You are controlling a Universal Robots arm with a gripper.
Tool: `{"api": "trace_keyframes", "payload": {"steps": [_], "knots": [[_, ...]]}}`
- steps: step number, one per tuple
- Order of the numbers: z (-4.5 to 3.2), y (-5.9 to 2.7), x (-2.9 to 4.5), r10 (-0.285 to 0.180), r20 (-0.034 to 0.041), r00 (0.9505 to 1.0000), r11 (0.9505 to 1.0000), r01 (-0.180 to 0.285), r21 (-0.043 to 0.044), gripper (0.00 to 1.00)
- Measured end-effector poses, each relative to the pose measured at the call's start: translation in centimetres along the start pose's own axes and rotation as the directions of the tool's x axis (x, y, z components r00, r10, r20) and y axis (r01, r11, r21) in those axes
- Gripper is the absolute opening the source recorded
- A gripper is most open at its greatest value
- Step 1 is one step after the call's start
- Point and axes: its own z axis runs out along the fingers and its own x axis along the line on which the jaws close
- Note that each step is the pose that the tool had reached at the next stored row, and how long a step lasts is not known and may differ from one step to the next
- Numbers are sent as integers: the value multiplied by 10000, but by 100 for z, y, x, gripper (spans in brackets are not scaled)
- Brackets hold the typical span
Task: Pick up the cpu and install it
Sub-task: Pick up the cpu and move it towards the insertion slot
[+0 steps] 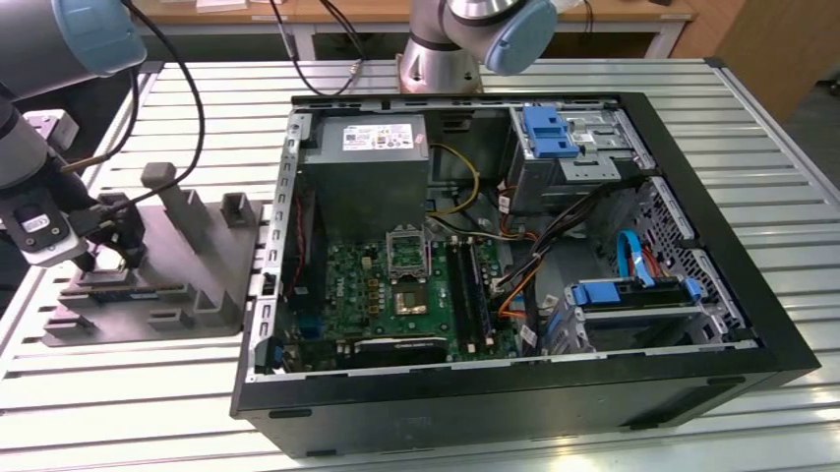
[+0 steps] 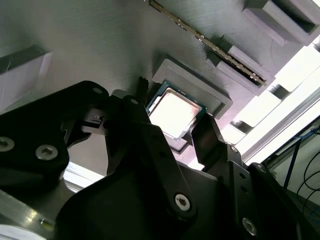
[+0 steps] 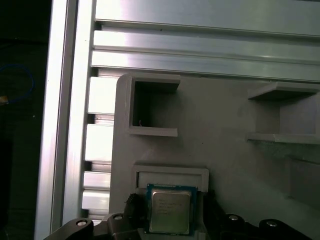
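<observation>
The hand is down at the grey fixture on the exterior view's left, well apart from the open computer case that shares the slatted metal surface. And there's the cpu: flat in a shallow square recess of that fixture, silvery top up, right between the hand's two black fingers. The hand is partly open, one finger on each side of the chip. The first wrist view shows a sliver of gap between each finger and the cpu, so nothing is gripped.

In the second wrist view one finger sits very near a corner of the chip, and whether it touches cannot be told. That view also picks up a long thin memory stick standing on edge in a slot of the fixture, just beyond the recess. The first wrist view brings in a deeper square pocket of the fixture near the recess, with aluminium slats past the fixture's edge. The exterior view adds the green motherboard inside the case, well away from the hand.
</observation>
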Motion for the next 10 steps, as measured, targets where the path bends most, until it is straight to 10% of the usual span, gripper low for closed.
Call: {"api": "trace_keyframes", "payload": {"steps": [10], "knots": [[0, 0, 0, 6, 1, 10000, 10000, -6, 0, 53]]}}
